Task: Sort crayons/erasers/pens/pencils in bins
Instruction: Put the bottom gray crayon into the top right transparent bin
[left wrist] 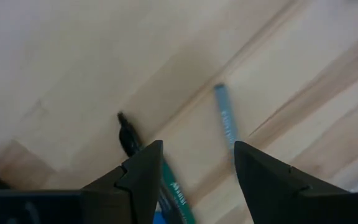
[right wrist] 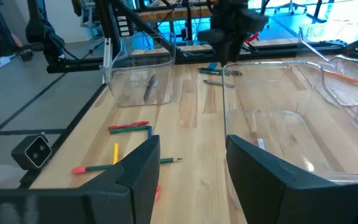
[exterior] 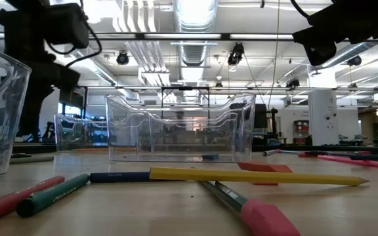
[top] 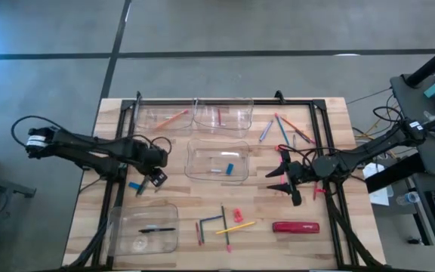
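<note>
My left gripper [top: 157,179] [left wrist: 197,158] points down over the bare wood left of the middle bin [top: 217,160], fingers open. Under it lie a green pen with a black tip [left wrist: 128,134], running beneath one finger, and a light blue stick [left wrist: 226,121]; neither lies between the fingertips. My right gripper [top: 282,183] [right wrist: 191,155] hovers open to the right of the middle bin, pointing level toward the table's left. Two bins stand at the far edge, one [top: 165,118] with an orange pencil, the other [top: 222,115] beside it. The near-left bin [top: 143,229] holds a black pen.
Several sticks lie loose at the far right [top: 282,130]. Near the front edge lie a yellow pencil [top: 236,226] [exterior: 254,176], green and red sticks [top: 211,224], a pink eraser [top: 238,215] and a large red oblong object [top: 295,227]. A black frame [top: 225,100] borders the table.
</note>
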